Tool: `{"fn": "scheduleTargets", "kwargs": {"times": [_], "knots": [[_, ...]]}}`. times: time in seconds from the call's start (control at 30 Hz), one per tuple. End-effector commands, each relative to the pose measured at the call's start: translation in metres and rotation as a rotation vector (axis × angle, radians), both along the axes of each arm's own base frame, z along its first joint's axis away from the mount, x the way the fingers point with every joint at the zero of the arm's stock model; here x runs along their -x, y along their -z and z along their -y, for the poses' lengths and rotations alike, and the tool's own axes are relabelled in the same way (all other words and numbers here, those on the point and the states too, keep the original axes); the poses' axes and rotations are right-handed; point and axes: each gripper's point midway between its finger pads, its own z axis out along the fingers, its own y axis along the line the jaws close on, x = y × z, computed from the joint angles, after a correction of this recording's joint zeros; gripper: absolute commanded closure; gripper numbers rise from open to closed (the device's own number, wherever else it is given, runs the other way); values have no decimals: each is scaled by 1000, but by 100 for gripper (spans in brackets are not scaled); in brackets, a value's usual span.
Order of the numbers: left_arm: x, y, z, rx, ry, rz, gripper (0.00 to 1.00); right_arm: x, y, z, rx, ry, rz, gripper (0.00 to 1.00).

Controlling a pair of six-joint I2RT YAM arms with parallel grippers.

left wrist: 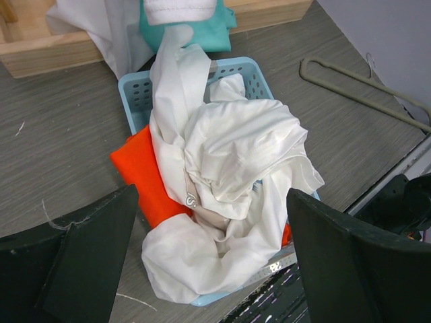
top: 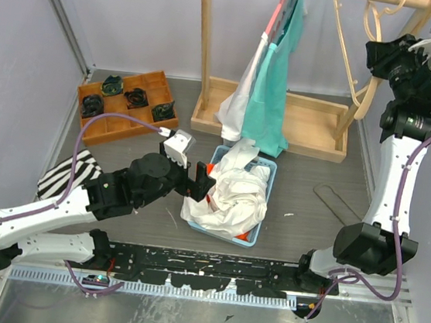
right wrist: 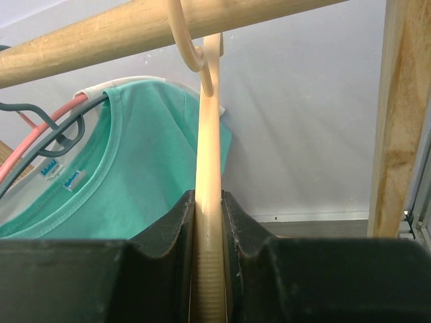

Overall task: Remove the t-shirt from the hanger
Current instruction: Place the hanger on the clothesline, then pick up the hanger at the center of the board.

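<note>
The white t-shirt (top: 231, 194) lies crumpled in the blue basket (top: 270, 170), which sits on the table just in front of the wooden rack (top: 205, 51). Part of the shirt spills over the basket's near rim. An orange cloth (left wrist: 145, 175) lies under it on one side and pokes out over the rim.

My left gripper (left wrist: 212, 195) hovers at the left edge of the basket, in front of the rack, with its fingers spread wide. They are apart from the shirt and hold nothing.

The cream hanger (right wrist: 209, 134) is up on the rack's rod (right wrist: 101, 33), with its hook over the wood. My right gripper (right wrist: 209, 202) is raised at the rack's right end and pinches the hanger, one finger pressed against each side of it.

Further left on the same rod hangs a teal t-shirt (top: 273, 98). A white garment (top: 243, 87) hangs just beside it, and both trail down toward the rack's base.

Right of the basket, in front of the rack, a grey hanger (left wrist: 363, 87) lies flat on the table. Left of the rack's base sits a wooden tray (top: 128, 105) with small dark items in its compartments. A black-and-white striped cloth (top: 66, 176) lies well in front of that, partly under my left arm.
</note>
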Motion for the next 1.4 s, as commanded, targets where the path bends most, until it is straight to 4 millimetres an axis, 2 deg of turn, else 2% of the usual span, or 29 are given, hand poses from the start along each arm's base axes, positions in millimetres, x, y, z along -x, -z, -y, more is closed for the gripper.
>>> {"fn": "scheduleTargets", "kwargs": {"times": [0.0,0.2,0.37,0.47,0.57,0.63,0.73,0.87,1.03,1.27,1.37], "knots": [[-2,-12,-1,13,-10,25,2,6,-38,-4,-4,-32,106,99],[-2,-16,0,15,-6,28,2,-7,-22,0,-38,-34,41,99],[-2,-16,0,18,-7,28,2,-4,-12,4,-58,-1,15,96],[-1,-16,1,24,-4,26,2,3,-8,8,-70,36,-8,85],[-1,-18,2,35,1,27,2,13,-7,11,-74,75,-22,70],[-1,-19,4,38,5,28,2,21,-6,15,-77,111,-30,57],[0,-25,6,45,20,37,2,34,-8,20,-71,162,-29,44],[2,-35,13,63,56,54,2,53,-9,22,-62,208,-30,39],[6,-53,32,105,133,82,2,78,-12,25,-59,267,-30,37],[7,-66,81,118,253,84,2,109,-12,24,-79,314,-33,36],[2,-61,104,89,269,76,2,122,-14,20,-76,318,-19,36]]}}
